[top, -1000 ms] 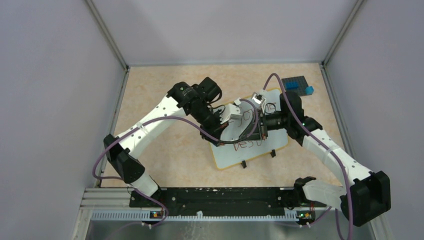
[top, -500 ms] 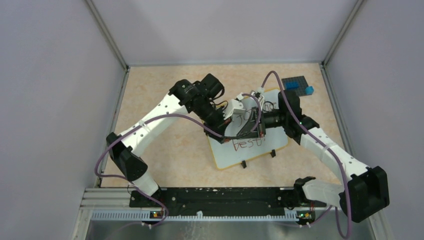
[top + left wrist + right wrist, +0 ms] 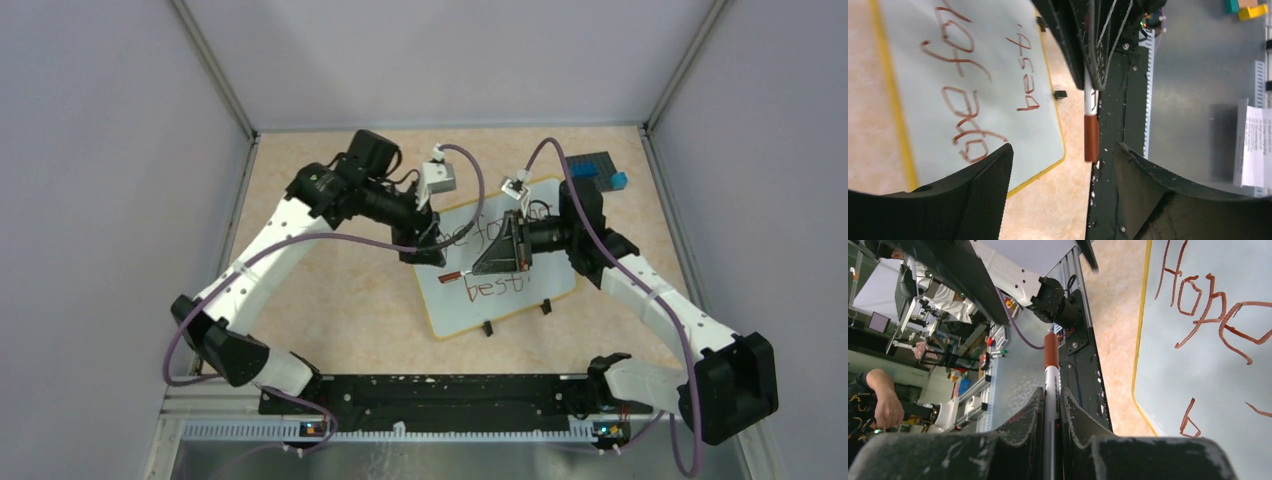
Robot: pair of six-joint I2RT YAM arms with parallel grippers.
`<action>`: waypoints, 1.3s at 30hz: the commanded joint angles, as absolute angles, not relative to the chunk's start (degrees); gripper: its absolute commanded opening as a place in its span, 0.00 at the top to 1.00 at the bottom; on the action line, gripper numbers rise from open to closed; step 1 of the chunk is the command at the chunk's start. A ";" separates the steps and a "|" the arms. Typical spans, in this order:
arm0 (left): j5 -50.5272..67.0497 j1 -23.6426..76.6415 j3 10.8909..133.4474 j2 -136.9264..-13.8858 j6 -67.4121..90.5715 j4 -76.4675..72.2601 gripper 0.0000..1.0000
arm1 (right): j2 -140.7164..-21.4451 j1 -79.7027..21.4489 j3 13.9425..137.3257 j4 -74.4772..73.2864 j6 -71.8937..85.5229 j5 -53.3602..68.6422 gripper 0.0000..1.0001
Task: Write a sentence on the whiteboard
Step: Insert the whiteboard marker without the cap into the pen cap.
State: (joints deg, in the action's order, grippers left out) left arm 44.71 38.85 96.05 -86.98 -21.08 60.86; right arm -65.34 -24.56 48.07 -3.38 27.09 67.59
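Pulled back off the marker since a second ago, the left hand [image 3: 1062,152] is seen spread. One capped marker [image 3: 1051,352] is pinched in the right hand [image 3: 1050,395] over the board on the bench [image 3: 330,300]. Of the sentence [image 3: 495,287], two lines are counted: "Hope for" and "best." are read, the top line's end being hidden behind that hand.

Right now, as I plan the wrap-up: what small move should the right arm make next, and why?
Probably lower the right gripper and set the marker on the table beside the whiteboard: the sentence looks finished, the marker's brown cap is on, and the left gripper is open, clear of it.
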 commanded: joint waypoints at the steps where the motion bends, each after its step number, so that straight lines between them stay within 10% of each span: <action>1: 50.81 34.45 91.98 -79.23 -20.81 53.98 0.22 | -64.19 -23.92 49.49 -0.50 27.78 68.86 1.00; 23: 52.23 40.01 82.05 -82.08 -19.29 53.98 0.42 | -64.94 -24.53 51.67 -0.84 27.03 68.99 1.00; 39: 56.98 41.10 85.44 -86.26 -13.53 49.01 1.00 | -65.89 -25.55 51.42 -1.12 26.70 68.83 1.00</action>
